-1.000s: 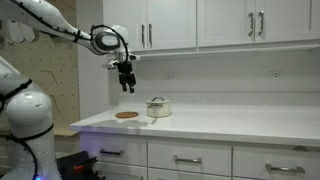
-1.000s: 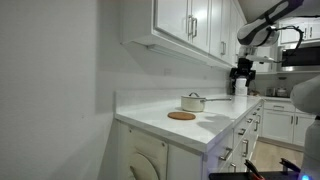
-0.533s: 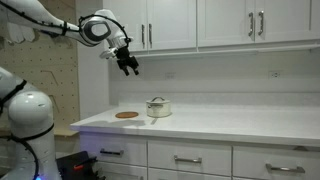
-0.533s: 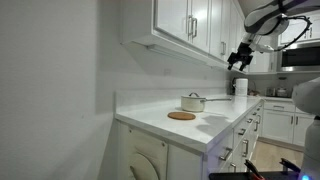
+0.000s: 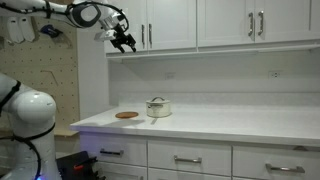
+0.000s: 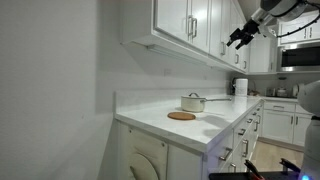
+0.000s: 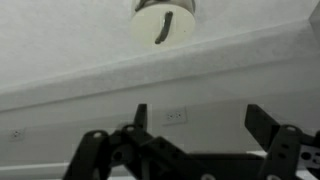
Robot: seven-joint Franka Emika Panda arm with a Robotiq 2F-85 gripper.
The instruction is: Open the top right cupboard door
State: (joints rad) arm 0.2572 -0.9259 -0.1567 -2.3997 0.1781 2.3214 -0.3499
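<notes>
The tool is seen raised to cupboard height, in front of the lower part of the twin door; in the wrist view its fingers are spread wide, and nothing is gripped between them. The top right cupboard door is found closed, next along the row from the twin door; its handle is near the tool, with a gap seen between them. On the surface below, a lidded pot and a round brown mat are set side by side.
</notes>
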